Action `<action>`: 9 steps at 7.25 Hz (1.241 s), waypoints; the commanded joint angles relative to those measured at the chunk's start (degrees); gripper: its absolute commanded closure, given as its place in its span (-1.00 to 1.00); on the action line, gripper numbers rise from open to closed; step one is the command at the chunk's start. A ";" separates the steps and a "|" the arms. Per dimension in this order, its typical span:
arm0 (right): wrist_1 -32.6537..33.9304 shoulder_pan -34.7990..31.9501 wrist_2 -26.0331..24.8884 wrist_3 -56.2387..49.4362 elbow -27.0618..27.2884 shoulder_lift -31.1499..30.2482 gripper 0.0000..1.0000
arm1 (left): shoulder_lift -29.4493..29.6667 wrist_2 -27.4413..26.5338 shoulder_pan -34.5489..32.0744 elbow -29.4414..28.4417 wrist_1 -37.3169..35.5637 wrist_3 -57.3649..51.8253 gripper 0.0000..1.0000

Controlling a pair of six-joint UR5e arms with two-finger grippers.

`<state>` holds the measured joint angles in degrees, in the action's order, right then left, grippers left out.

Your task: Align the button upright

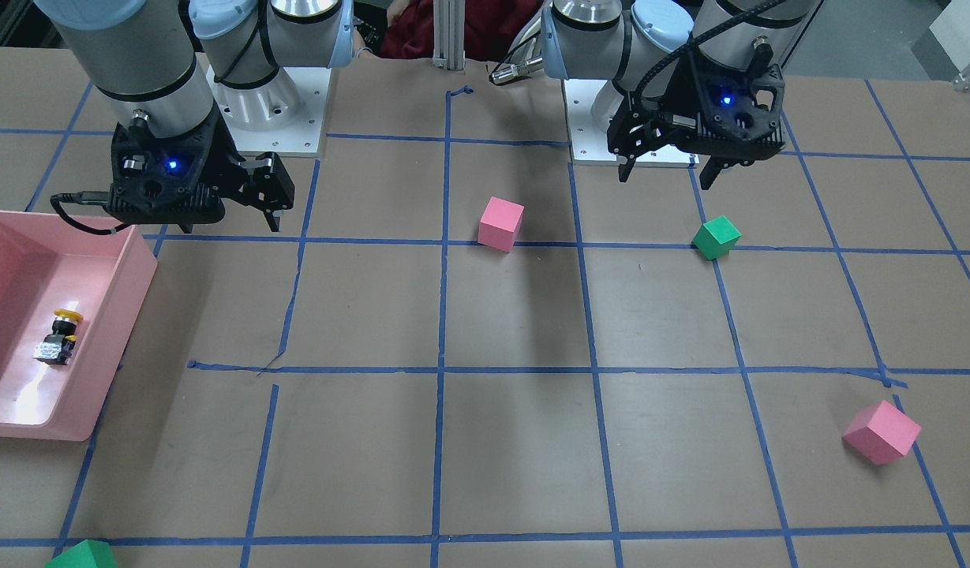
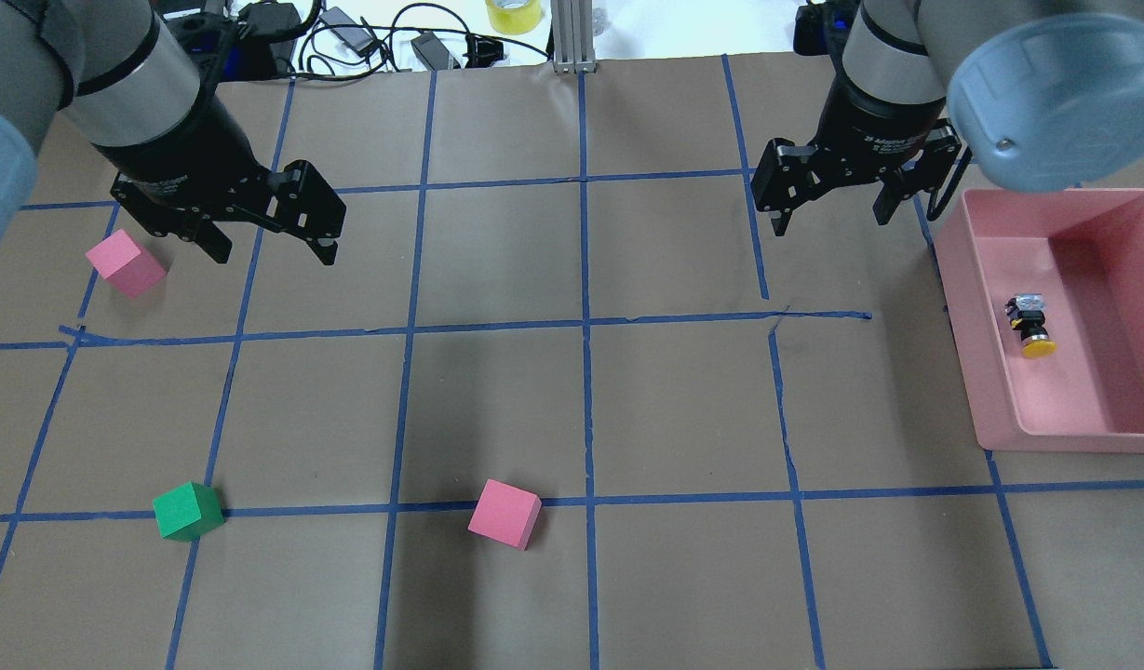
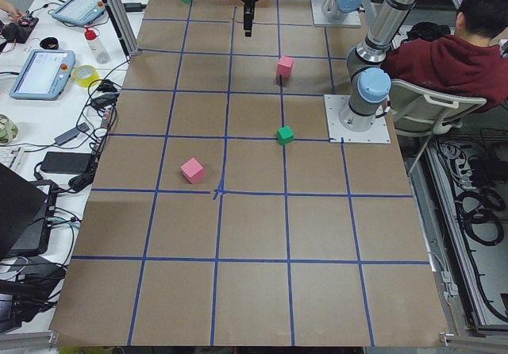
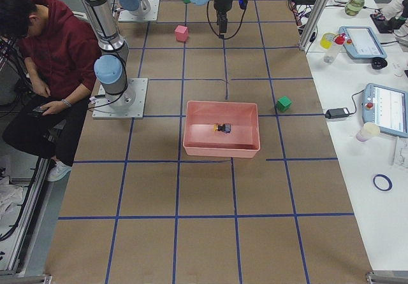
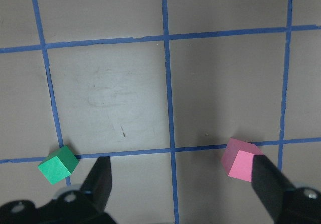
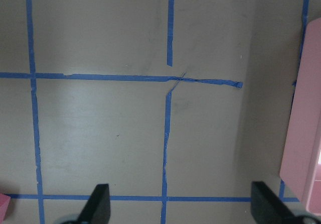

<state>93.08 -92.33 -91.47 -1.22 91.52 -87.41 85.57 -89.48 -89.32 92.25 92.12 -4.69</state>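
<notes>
The button (image 2: 1030,326) lies on its side inside the pink bin (image 2: 961,316) at the table's right, its yellow cap toward the robot. It also shows in the front view (image 1: 58,337) and the right side view (image 4: 223,128). My right gripper (image 2: 832,223) hangs open and empty above the table, left of the bin and apart from it; it also shows in the front view (image 1: 232,225) and in its wrist view (image 6: 181,201). My left gripper (image 2: 274,253) is open and empty over the far left of the table, as its wrist view (image 5: 183,179) also shows.
A pink cube (image 2: 125,262) lies beside my left gripper. A green cube (image 2: 188,511) and another pink cube (image 2: 504,514) lie nearer the robot. A further green cube (image 1: 82,556) sits beyond the bin. The bin's edge (image 6: 303,143) shows in the right wrist view.
</notes>
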 commanded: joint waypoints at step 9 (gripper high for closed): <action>6.14 3.29 -4.33 -0.10 0.59 0.14 -1.00 | 0.38 0.36 0.02 -0.22 0.26 0.30 -1.00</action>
<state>98.38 -90.23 -95.14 -1.40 92.12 -87.28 85.60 -89.19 -89.30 92.17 92.46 -4.48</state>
